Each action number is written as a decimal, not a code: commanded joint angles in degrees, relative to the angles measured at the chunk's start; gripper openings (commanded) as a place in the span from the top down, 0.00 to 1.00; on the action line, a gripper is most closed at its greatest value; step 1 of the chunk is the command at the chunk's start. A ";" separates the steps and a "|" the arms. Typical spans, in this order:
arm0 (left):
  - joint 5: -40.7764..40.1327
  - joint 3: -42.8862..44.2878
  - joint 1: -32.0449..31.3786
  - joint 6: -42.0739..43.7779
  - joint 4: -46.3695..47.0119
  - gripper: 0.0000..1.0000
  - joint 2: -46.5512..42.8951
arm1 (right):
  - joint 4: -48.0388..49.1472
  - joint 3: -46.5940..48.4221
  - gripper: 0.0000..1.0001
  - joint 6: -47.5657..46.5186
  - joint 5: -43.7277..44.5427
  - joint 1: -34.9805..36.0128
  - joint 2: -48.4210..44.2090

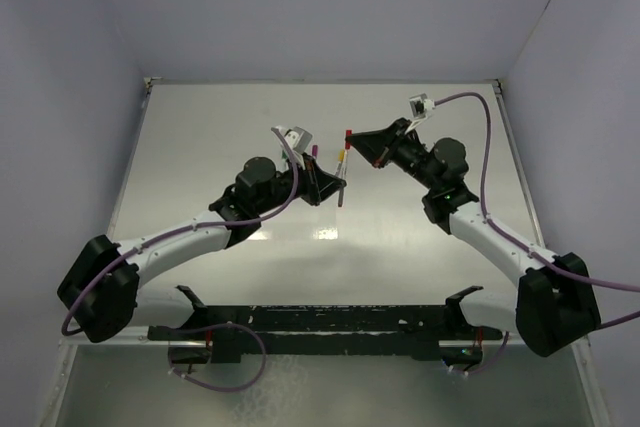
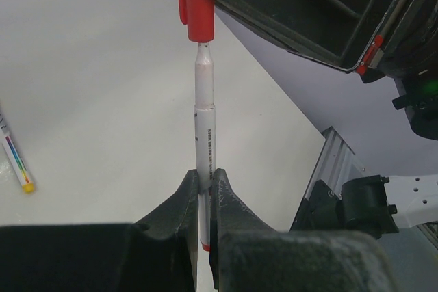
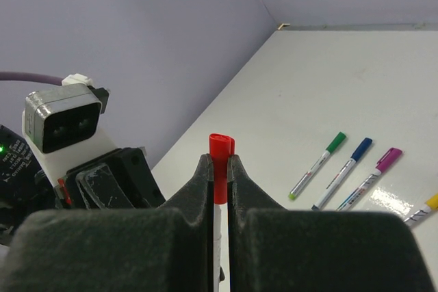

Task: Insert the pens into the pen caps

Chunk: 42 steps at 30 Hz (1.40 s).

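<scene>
A white pen [image 2: 204, 128] with a red end band is held upright above the table between both grippers. My left gripper [image 2: 204, 172] is shut on its lower barrel. My right gripper [image 3: 219, 158] is shut on the red cap [image 3: 220, 158]. The cap also shows in the left wrist view [image 2: 198, 5], and the pen's narrow front end is inside its mouth. The white barrel [image 3: 217, 227] hangs below the cap between my right fingers. In the top view the left gripper [image 1: 338, 187] and right gripper [image 1: 352, 143] meet at mid table, with the pen [image 1: 343, 175] between them.
Capped pens lie on the white table: green [image 3: 319, 163], blue [image 3: 343, 171], magenta [image 3: 370, 177] and yellow [image 3: 425, 209]. The yellow one also shows in the left wrist view [image 2: 16, 162]. Purple walls enclose the table. A black frame [image 1: 320, 325] runs along the near edge.
</scene>
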 commanded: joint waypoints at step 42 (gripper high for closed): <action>-0.11 10.55 8.92 1.03 22.64 1.00 4.85 | -37.28 6.80 1.00 -18.17 -4.72 3.90 8.78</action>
